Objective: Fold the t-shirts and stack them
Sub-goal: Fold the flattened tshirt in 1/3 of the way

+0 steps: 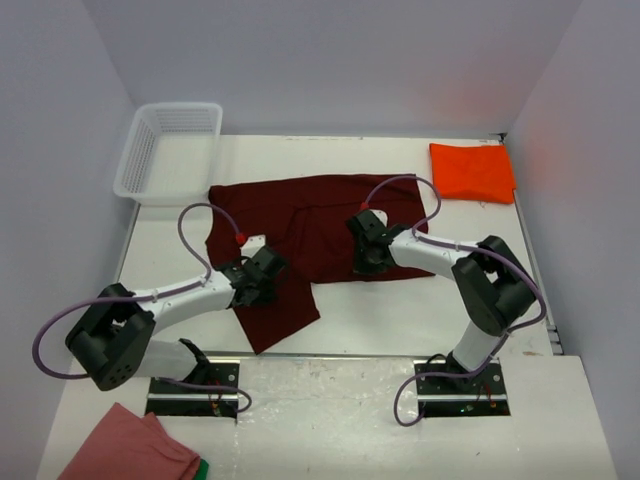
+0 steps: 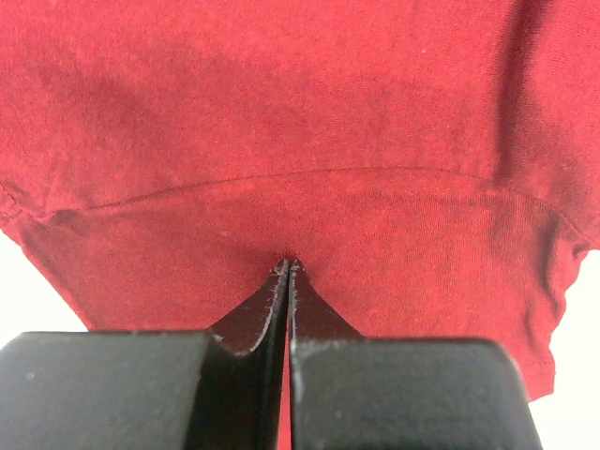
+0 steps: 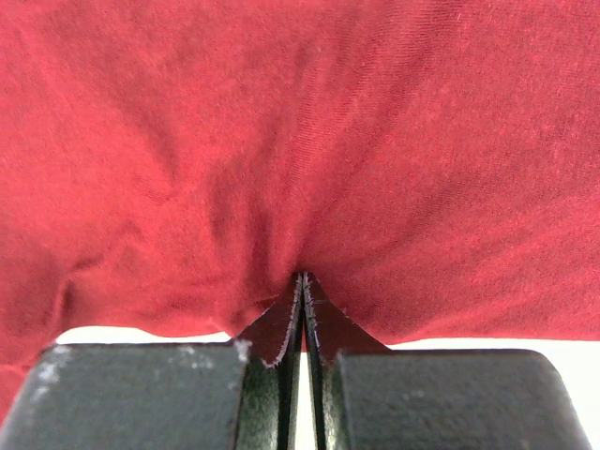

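- A pink cloth [image 1: 128,447] lies at the worktop's near left corner, no part of this job.
- The left gripper [image 1: 262,272] is shut and empty on the near left flap of the maroon t-shirt [image 1: 320,212].
- The right gripper [image 1: 367,254] pinches that shirt's near hem, mid-worktop.
- The orange-red t-shirt [image 1: 472,172] sits folded at the far right corner, with a white basket [image 1: 170,150] far left.

A robot lab cell: left arm [image 1: 170,292] and right arm [image 1: 440,255] bolted to a white table [image 1: 400,310] inside plain white walls [image 1: 350,60].
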`<action>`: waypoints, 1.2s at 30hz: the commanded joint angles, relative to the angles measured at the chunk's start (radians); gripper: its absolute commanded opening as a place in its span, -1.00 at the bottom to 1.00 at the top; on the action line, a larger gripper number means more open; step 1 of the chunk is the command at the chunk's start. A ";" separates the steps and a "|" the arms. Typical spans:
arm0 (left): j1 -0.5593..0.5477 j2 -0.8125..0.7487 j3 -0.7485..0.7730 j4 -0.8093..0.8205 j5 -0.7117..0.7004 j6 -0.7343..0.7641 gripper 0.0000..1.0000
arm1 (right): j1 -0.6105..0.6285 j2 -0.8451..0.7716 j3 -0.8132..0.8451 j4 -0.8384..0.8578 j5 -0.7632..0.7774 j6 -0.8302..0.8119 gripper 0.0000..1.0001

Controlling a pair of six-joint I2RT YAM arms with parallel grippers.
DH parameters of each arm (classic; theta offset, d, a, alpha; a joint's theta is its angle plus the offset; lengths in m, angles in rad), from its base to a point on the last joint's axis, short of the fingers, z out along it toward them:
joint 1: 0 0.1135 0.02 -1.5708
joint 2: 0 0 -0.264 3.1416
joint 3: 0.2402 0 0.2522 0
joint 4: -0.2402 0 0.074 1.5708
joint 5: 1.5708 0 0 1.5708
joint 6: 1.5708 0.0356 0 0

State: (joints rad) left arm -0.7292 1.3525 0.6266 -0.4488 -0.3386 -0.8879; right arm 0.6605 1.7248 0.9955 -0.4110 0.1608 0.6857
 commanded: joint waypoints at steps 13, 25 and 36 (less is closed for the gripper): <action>-0.055 -0.328 -0.119 -0.238 0.038 -0.118 -1.00 | 0.148 -0.111 -0.222 -0.106 0.039 0.253 -1.00; -0.128 -0.103 0.298 -0.419 -0.252 -0.090 -1.00 | 0.205 -0.343 0.040 -0.373 0.255 0.227 -0.81; -0.125 0.350 0.737 -0.383 -0.218 0.112 -1.00 | -0.347 -0.082 0.193 -0.164 -0.082 -0.021 -0.56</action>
State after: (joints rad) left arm -0.8532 1.6417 1.2903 -0.8253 -0.5468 -0.8474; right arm 0.3916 1.5658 1.1843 -0.6136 0.2092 0.7219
